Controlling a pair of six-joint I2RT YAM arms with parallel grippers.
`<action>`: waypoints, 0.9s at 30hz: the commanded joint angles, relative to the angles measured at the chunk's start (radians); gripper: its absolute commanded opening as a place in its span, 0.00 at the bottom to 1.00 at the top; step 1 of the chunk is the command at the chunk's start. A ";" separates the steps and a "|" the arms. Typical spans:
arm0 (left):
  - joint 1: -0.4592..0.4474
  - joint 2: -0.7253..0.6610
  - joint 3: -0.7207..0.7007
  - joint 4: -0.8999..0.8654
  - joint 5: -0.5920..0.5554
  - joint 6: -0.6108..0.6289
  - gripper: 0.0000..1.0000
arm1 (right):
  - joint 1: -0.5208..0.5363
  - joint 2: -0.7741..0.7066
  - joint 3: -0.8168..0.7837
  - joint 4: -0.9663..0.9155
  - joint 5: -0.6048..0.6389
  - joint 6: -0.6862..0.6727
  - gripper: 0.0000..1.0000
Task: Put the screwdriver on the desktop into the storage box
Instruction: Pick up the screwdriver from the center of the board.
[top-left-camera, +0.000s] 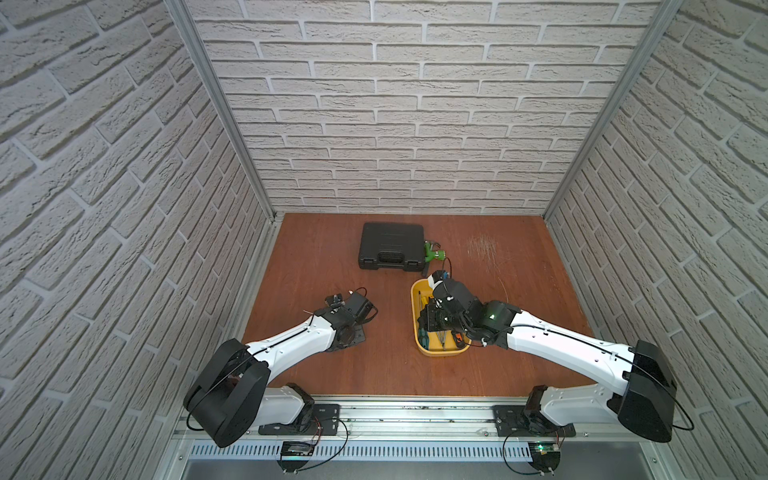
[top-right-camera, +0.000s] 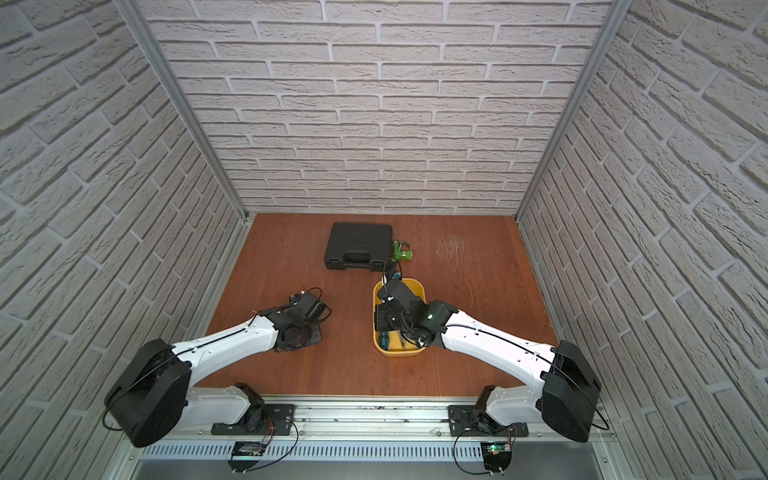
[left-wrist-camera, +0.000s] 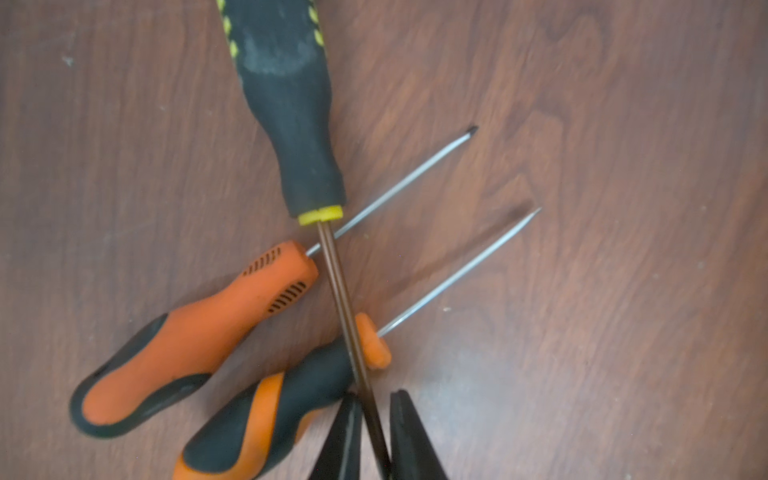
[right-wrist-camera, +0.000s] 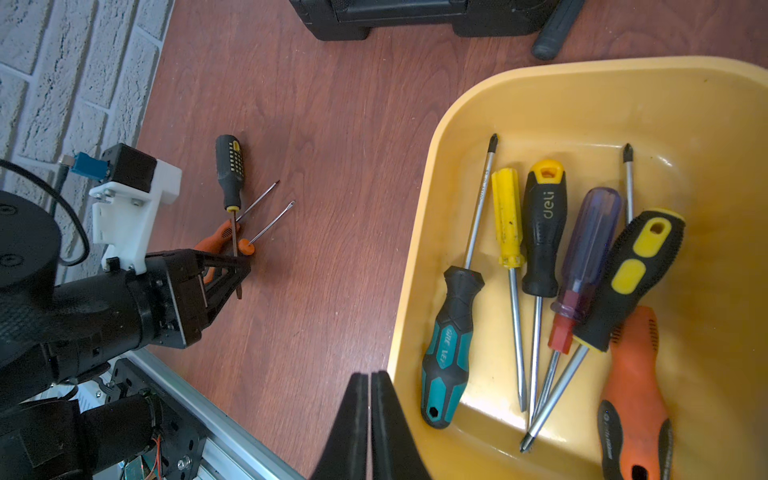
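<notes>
Grasp step: screwdriver (left-wrist-camera: 291, 124), on desktop (left-wrist-camera: 582, 249) left of box (right-wrist-camera: 419, 232), is not yet pinched by its shaft in left gripper (left-wrist-camera: 376, 395), jaws nearly closed; right gripper (right-wrist-camera: 370, 376), jaws pressed together and empty, is held at box rim; a lift clear of orange screwdrivers (left-wrist-camera: 187, 345) is judged next.

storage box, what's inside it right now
The storage box holds six screwdrivers: teal handle, yellow handle, black handle, purple handle, black-yellow handle, orange handle. The black-yellow handle covers part of the orange one's shaft. The right arm hides much of the box in both top views.

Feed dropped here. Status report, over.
Left tool closing on black-and-yellow screwdriver shaft, on desktop. Right tool shut, empty, by storage box. Two orange screwdrivers underneath shaft.
</notes>
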 joint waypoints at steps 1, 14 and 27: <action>0.004 0.003 -0.018 0.009 0.004 -0.009 0.15 | 0.006 -0.027 0.002 -0.007 0.021 0.007 0.11; -0.012 -0.080 0.003 -0.051 -0.032 -0.019 0.00 | 0.005 -0.043 -0.004 -0.013 0.030 0.012 0.11; -0.141 -0.179 0.143 -0.205 -0.225 0.030 0.00 | 0.008 -0.065 0.007 -0.043 0.053 0.007 0.10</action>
